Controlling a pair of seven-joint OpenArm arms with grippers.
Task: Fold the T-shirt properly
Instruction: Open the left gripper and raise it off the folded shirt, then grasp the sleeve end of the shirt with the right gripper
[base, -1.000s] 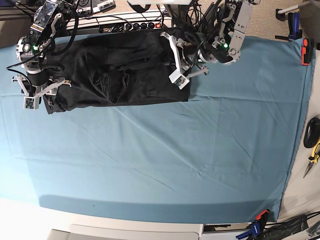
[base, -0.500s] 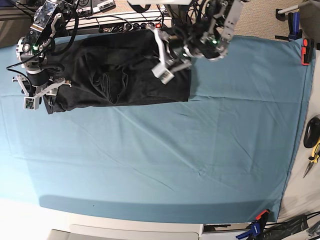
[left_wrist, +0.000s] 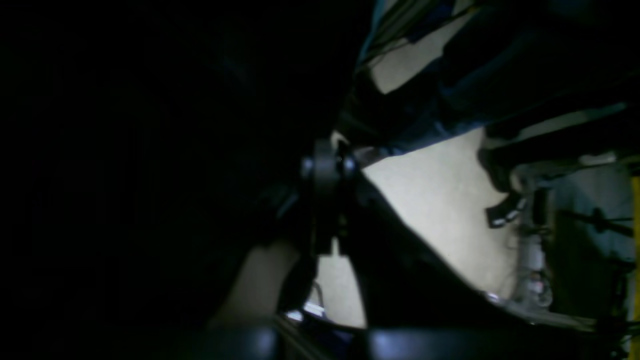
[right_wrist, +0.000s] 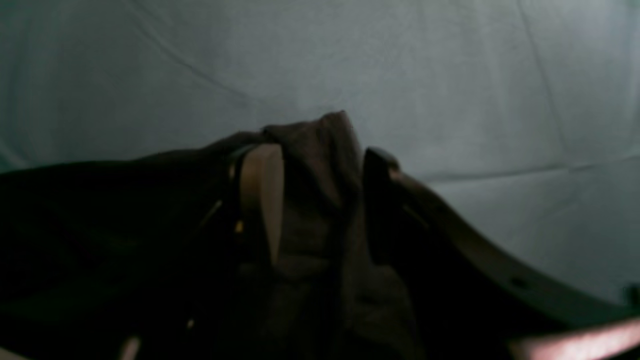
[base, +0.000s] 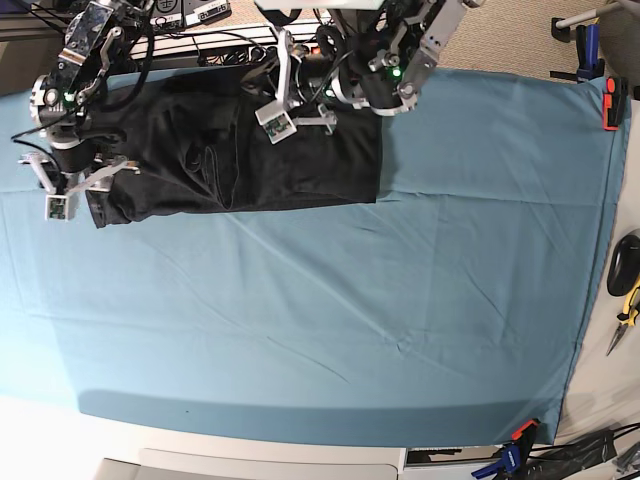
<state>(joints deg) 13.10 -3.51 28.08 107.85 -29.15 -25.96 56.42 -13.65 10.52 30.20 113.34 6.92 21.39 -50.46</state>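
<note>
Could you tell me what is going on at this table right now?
A two-armed robot is working on a black T-shirt that lies partly folded along the far edge of a teal cloth. The right gripper hovers part open above the shirt's end, with nothing between its fingers. The left gripper hangs over the middle of the shirt near its far edge; whether it holds any fabric cannot be told.

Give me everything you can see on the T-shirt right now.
The T-shirt is plain black, soft cloth, lying in a wide, wrinkled band along the far edge of the teal cloth, with bunched creases near its middle. No print shows. The right gripper is part open above its end, holding no fold. The left gripper hovers closed over its upper middle; contact cannot be confirmed.
</note>
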